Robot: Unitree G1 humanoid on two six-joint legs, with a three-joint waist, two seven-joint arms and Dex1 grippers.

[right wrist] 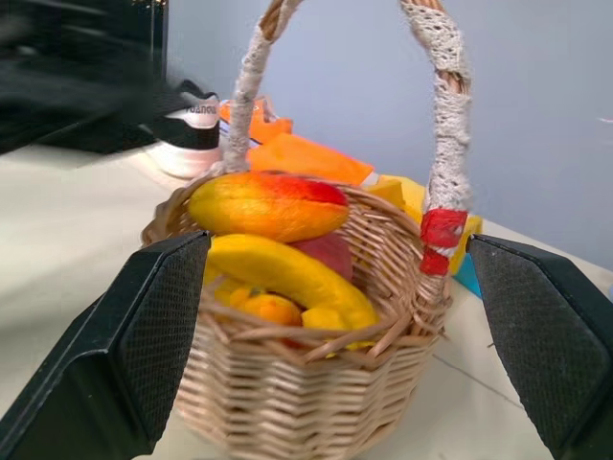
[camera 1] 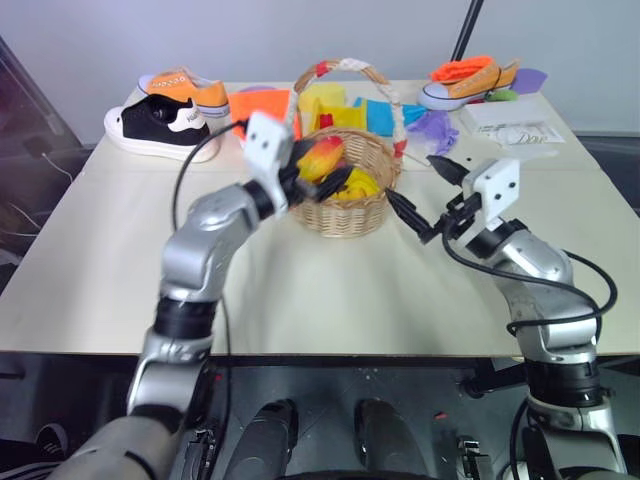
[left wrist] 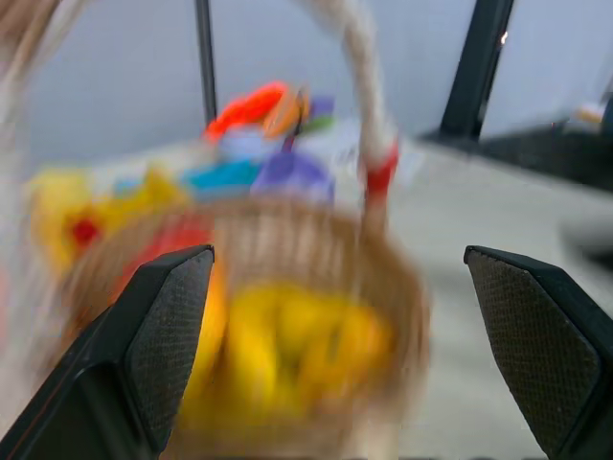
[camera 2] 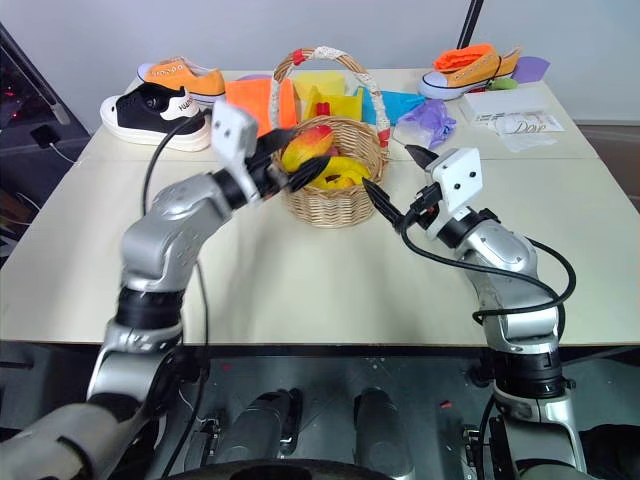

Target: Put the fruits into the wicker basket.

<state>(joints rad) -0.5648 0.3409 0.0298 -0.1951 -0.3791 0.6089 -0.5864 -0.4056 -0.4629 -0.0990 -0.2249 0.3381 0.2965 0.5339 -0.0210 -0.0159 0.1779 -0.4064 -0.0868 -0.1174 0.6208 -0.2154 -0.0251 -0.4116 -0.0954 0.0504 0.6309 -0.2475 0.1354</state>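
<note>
Nearest me, both claws stand wide and hold nothing: my left gripper (camera 1: 325, 186) hangs at the basket's near-left rim, my right gripper (camera 1: 428, 198) just beside its right wall. Between them, on the smooth pale table (camera 1: 320, 300), sits the round woven wicker basket (right wrist: 287, 383) with its tall arched handle banded in red. I see the glossy elongated yellow-to-red mango (right wrist: 268, 205) lying on top inside, over a curved yellow banana (right wrist: 287, 278) and a small rounded orange fruit (right wrist: 270, 309).

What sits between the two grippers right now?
The wicker basket, with the mango lying on top of its contents; the head views show the left gripper and right gripper flanking it.
</note>
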